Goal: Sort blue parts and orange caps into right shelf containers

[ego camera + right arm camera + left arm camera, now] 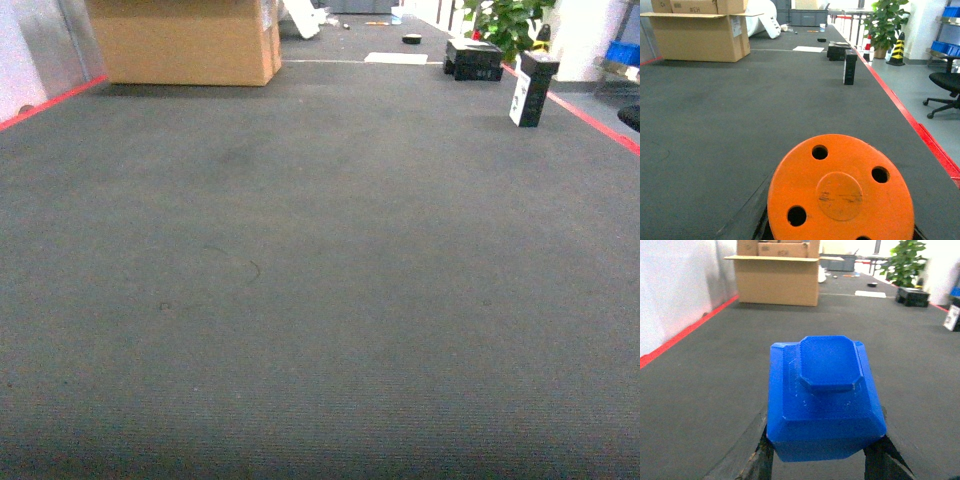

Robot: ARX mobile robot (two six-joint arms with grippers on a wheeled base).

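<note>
- In the left wrist view, the left gripper (817, 452) is clamped on a blue part (822, 397), a chunky faceted block with a raised octagonal top; only the dark fingertips show at the bottom corners of the block.
- In the right wrist view, the right gripper (840, 235) carries an orange cap (841, 190), a flat disc with holes round a central boss. The cap hides nearly all of the gripper, so the hold is judged from the cap sitting in front of the camera above the floor.
- The head view shows only dark grey carpet floor (320, 300) edged with red tape (50, 103), a cardboard box (185, 40) at the far left, black cases (472, 58) and a potted plant (505, 22) far right. Neither arm appears in it.
- The right shelf containers cannot be made out with certainty: blue bins (946, 47) sit on a rack at the right wrist view's far right edge, small and cropped, well apart from both grippers.
- Judgement: both pieces are in transit, with the shelf yet to be reached.
- Risks: the cap, seemingly gripped by its edge, could tilt or slip while the base turns; the heavy-looking block could shift between the fingertips; with no container in the head view, a release now would drop both pieces on the carpet.
</note>
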